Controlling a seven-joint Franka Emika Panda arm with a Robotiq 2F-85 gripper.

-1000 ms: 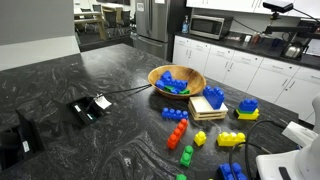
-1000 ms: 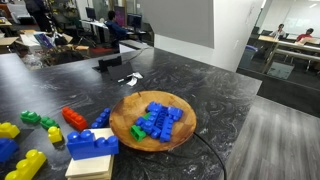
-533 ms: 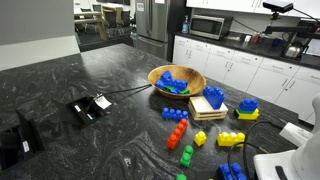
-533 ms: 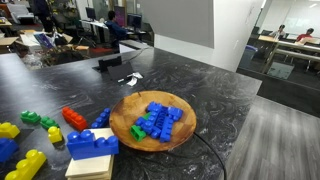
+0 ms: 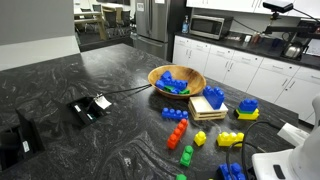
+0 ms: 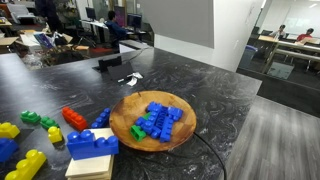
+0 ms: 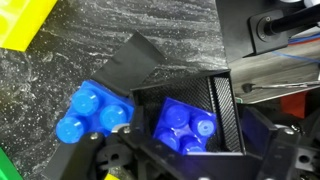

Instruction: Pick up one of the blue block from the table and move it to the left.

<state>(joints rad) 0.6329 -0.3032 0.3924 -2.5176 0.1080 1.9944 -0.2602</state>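
Observation:
In the wrist view a blue block [image 7: 185,128] lies tilted on the table [image 7: 130,25], between the black fingers of my gripper [image 7: 180,120]. A dark gap shows beside the block, so the gripper looks open around it. A second blue block [image 7: 92,112] lies just outside the left finger [image 7: 137,154]. In an exterior view only white parts of the arm [image 5: 285,160] show at the lower right, above blue blocks [image 5: 232,172]; the gripper itself is hidden there.
A wooden bowl [image 5: 177,80] [image 6: 152,120] holds several blue blocks and a green one. Red [image 5: 176,113], yellow [image 5: 231,139] and green [image 5: 187,155] blocks lie nearby, plus a blue block on a wooden slab [image 5: 212,100]. A black device [image 5: 90,107] with a cable sits further along.
The white arm parts at the lower right of an exterior view have drifted slightly leftward. The blocks and bowl have not moved.

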